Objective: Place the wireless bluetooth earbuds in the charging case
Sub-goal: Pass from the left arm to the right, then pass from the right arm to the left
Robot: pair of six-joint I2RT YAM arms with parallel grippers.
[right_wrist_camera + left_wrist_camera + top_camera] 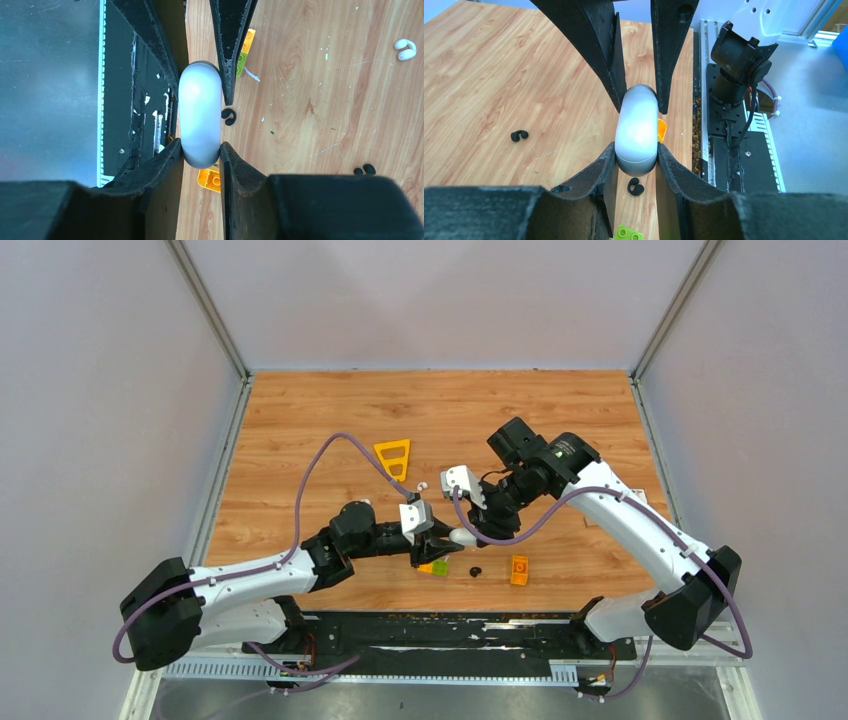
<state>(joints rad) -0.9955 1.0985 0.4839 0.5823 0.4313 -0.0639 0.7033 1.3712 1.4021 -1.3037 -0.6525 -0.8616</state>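
A: Which step now?
B: Preparing, I think. A tiny glossy black earbud (475, 571) lies at five o'clock of the smooth white oval plastic charging case (462, 537). The left gripper (636, 152) and right gripper (200, 150) both pinch it, and it is closed.
A: Next?
B: Probably to prise it open, gently.

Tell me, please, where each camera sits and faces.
Top external: above and behind, looking down on the table; left arm and right arm show.
Left wrist: on the left arm, looking along the left gripper at the charging case; own fingers below.
Right wrist: likewise along the right gripper; own fingers below.
Shared: both wrist views show both grippers pinching the charging case.
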